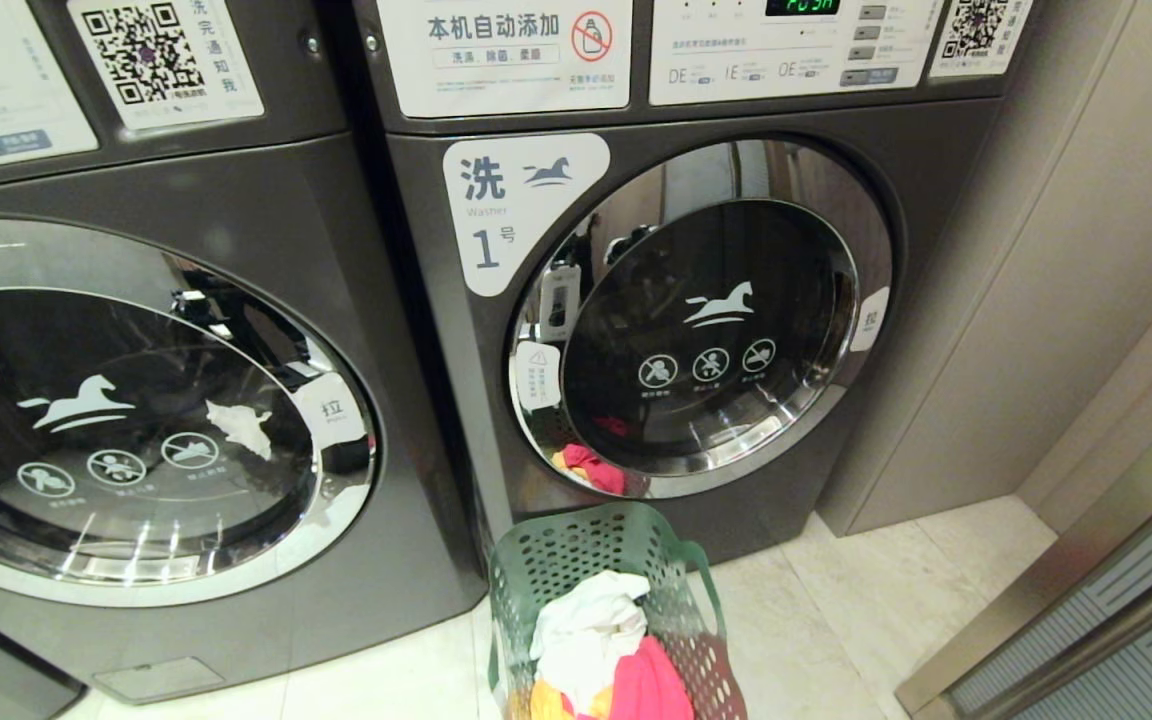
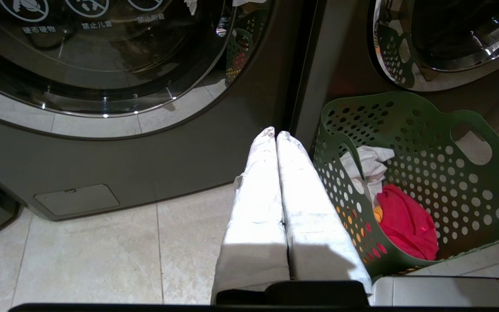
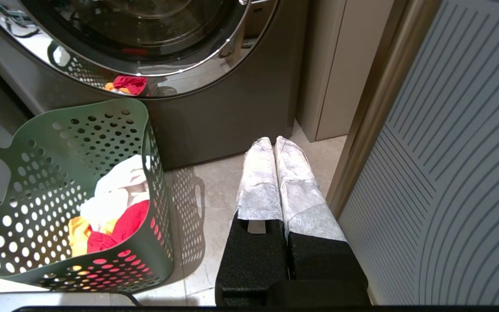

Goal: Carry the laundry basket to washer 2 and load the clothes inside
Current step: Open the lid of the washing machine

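The dark green laundry basket [image 1: 576,560] stands on the floor tiles, right in front of the washer marked 1 [image 1: 496,215], whose round door [image 1: 706,320] is closed. The clothes [image 1: 591,640], white, yellow-orange and pinkish-red, lie inside the basket. A second dark grey washer [image 1: 136,400] stands to the left with its door closed; its number label is out of view. My left gripper [image 2: 275,134] hangs shut and empty beside the basket [image 2: 427,173], on its left. On the other side of the basket [image 3: 59,173], my right gripper [image 3: 274,139] is shut and empty too.
A beige wall panel [image 1: 1036,300] rises right of washer 1. A metal-framed, striped panel [image 3: 448,151] stands close by my right gripper. Pale floor tiles [image 2: 102,251] spread before the left washer.
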You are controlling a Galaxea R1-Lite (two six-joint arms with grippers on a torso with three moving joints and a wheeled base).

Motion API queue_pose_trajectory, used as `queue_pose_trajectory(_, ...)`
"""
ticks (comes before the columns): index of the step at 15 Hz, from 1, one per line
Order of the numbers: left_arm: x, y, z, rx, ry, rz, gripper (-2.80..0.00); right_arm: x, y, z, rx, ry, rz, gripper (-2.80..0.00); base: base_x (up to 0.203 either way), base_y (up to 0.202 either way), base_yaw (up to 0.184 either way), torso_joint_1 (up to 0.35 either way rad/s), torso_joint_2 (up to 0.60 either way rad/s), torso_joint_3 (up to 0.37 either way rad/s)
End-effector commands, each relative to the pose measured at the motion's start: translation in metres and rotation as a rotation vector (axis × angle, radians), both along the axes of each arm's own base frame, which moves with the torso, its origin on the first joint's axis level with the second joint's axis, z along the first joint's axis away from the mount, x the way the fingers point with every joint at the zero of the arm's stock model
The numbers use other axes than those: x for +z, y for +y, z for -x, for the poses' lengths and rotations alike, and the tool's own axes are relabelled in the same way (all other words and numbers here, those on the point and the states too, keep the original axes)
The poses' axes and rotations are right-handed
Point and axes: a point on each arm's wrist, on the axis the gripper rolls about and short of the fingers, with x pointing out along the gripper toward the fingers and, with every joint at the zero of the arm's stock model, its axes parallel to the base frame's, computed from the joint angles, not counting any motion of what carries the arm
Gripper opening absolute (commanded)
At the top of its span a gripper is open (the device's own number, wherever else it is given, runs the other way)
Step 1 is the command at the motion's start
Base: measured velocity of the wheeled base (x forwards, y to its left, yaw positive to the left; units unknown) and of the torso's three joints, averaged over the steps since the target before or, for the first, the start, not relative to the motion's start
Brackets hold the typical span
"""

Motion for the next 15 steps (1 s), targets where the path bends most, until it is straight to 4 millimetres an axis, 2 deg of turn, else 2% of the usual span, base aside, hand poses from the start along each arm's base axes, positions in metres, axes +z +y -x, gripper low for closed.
queue_pose_trajectory(1,-0.0005,0.0000,-0.0001,0.000,0.002,-0.002,-2.80,-0.0021,0.0000,-0.0007,0.000,0.009,-0.001,-2.80,0.000,0.000,0.000,0.000,0.00,0.000)
queue_pose_trajectory(7,-0.0002,-0.0002,0.0000,-0.010,0.002,-0.035,-2.80,-0.0023,0.0002,-0.0006,0.009,0.011,0.041,-2.80,0.000,0.000,0.000,0.000,0.00,0.000)
queue_pose_trajectory(15,-0.0005,0.0000,-0.0001,0.000,0.002,0.001,-2.80,-0.0026,0.0002,-0.0006,0.012,0.015,0.081,-2.80,0.000,0.000,0.000,0.000,0.00,0.000)
